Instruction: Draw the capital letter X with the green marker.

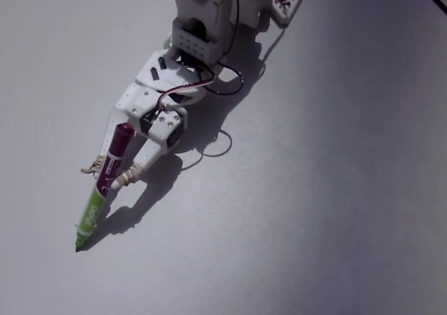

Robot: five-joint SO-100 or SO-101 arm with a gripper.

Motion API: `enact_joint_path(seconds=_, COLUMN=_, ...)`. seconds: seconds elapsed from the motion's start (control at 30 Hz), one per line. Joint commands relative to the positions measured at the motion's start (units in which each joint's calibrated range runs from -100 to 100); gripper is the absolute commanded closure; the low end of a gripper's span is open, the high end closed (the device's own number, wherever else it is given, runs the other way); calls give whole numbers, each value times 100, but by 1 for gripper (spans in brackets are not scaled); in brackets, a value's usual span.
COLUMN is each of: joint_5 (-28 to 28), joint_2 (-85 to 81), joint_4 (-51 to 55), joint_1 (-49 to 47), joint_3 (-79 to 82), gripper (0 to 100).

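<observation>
While the pale grey table (335, 189) lies bare to either side of me, everything in the fixed view gathers at its left half. Furthest left and lowest is the dark pointed tip of the green marker (103, 188), which meets the table just where its own shadow begins, down near the lower left corner. From that tip the pen leans up and to the right: first the lime-green front half, then a thin white band, then the magenta-purple rear half, ending in a rounded cap just beside my white body. My claw (105, 177) is closed on the pen about at its middle, where green gives way to purple, one finger on each side of the barrel. Tan bands are wound round my fingers (124, 177) there. I cannot make out any green ink on the table by the tip; shadow covers that spot.

Further right, my shadow falls across the table from the pen tip up toward my wrist. A red and black wire (209, 88) loops over my white wrist housing, and the shadow of a thin wire loop lies on the table just right of my claw. My arm (202, 22) rises out of the top edge of the view.
</observation>
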Motion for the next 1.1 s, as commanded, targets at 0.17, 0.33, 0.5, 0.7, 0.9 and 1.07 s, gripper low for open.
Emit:
enact_joint_path(seconds=0.17, joint_5=83, joint_2=-617, joint_4=-3, joint_1=163, joint_3=662, gripper=100)
enact_joint_path(seconds=0.33, joint_5=112, joint_2=-737, joint_4=-167, joint_1=201, joint_3=806, gripper=100)
enact_joint_path(seconds=0.5, joint_5=161, joint_2=-1096, joint_4=-306, joint_1=211, joint_3=1183, gripper=100)
enact_joint_path(seconds=0.7, joint_5=93, joint_2=-1423, joint_4=-477, joint_1=125, joint_3=1785, gripper=100)
enact_joint_path(seconds=0.9, joint_5=88, joint_2=-1168, joint_4=-322, joint_1=97, joint_3=1066, gripper=100)
enact_joint_path(seconds=1.07, joint_5=93, joint_2=-976, joint_4=-208, joint_1=106, joint_3=483, gripper=100)
